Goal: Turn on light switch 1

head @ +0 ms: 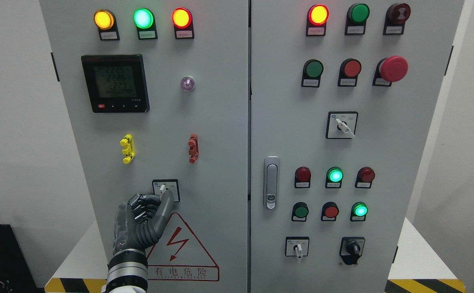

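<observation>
A small rotary selector switch (166, 189) with a white knob (162, 188) sits low on the left cabinet door (216, 122), just above the red warning triangle (180, 248). My left hand (161, 197), dark grey with a silver wrist, reaches up from the bottom edge to this switch. Its thumb (167, 205) lies against the knob's right side, and the curled fingers (143, 202) close in from the left, pinching the knob's lower part. The hand hides the lower left of the switch plate. The right arm does not show.
Yellow (127, 148) and red (193, 148) terminal pieces stick out above the switch. A digital meter (115, 83) and three lit lamps sit higher up. The right door (383, 142) carries lamps, push buttons, a red emergency button (393, 68), three more selector switches and a door handle (271, 182).
</observation>
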Controlling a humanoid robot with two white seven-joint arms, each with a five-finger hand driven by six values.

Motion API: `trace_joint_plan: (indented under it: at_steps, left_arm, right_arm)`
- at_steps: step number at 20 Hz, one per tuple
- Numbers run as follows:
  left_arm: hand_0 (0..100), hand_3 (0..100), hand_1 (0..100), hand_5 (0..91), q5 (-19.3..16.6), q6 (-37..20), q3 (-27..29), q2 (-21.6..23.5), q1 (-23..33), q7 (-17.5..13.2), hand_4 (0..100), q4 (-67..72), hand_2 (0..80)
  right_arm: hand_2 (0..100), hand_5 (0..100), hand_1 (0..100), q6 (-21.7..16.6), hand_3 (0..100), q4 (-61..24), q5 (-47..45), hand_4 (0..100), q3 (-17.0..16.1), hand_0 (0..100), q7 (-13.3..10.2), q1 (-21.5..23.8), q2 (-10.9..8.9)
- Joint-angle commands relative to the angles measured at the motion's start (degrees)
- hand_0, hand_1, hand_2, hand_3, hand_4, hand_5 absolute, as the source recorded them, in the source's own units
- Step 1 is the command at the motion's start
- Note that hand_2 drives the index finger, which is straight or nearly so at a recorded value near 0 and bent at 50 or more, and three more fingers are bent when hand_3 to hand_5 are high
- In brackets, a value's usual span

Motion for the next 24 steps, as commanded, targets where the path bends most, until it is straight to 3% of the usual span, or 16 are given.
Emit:
trace_joint_plan:
  at_steps: [1, 24]
  left_arm:
    - [45, 79, 64, 83.5, 0.03, 0.06, 0.01, 0.00, -0.02, -0.01, 87, 0.11, 59.5]
    - [60, 80, 56, 84.2, 0.30, 0.06, -0.08, 0.00, -0.11, -0.10, 88, 0.81, 61.2]
  right_arm:
    - [0, 0, 0, 0.02, 0, 0.00, 0.00, 0, 0.02, 30, 0.00, 0.01, 0.00]
    - [0, 0, 0, 0.02, 0, 0.00, 0.00, 0, 0.02, 30, 0.00, 0.01, 0.00]
